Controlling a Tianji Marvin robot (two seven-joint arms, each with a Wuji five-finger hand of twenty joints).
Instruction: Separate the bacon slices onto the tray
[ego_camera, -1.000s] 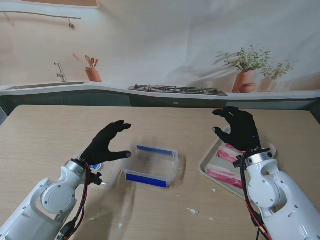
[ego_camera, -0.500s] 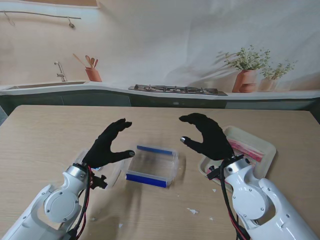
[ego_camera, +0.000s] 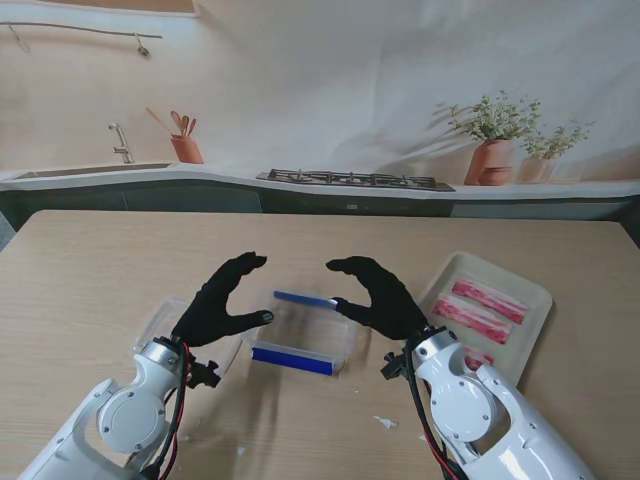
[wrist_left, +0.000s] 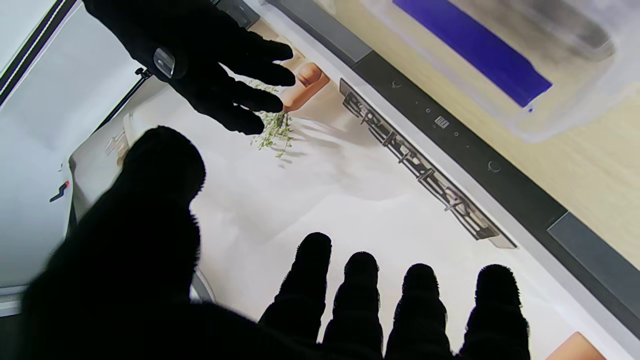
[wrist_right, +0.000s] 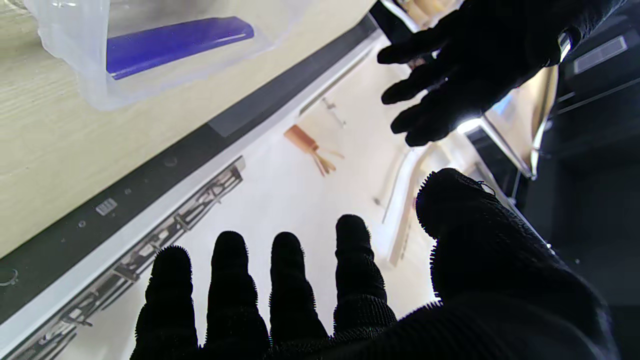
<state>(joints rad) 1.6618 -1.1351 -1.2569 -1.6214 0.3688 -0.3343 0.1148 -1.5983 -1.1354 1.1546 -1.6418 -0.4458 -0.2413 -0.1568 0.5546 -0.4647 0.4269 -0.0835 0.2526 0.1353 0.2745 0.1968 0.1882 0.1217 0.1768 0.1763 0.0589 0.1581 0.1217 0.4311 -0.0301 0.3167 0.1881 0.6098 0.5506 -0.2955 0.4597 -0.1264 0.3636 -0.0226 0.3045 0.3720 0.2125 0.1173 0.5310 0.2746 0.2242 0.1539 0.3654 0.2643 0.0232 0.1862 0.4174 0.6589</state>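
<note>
A beige tray (ego_camera: 530, 300) lies at the right of the table with three bacon slices (ego_camera: 488, 298) laid apart on it. A clear plastic container with blue edges (ego_camera: 300, 335) stands in the middle; I see no bacon in it. My left hand (ego_camera: 218, 303) hovers open at its left side, fingers spread. My right hand (ego_camera: 378, 297) hovers open over its right rim, facing the left hand. The container's blue edge (wrist_left: 477, 47) shows in the left wrist view, as does the right hand (wrist_left: 205, 60). The right wrist view shows the container (wrist_right: 165, 45) and the left hand (wrist_right: 475, 60).
A clear lid (ego_camera: 165, 320) lies on the table under my left hand. Small white scraps (ego_camera: 385, 422) dot the table nearer to me. A counter with a stove (ego_camera: 350, 180), a sink (ego_camera: 120, 150) and potted plants (ego_camera: 495, 140) runs behind the table's far edge.
My right hand has swung left from above the tray to the container's right rim, uncovering the bacon slices. The left hand has drifted slightly nearer the container.
</note>
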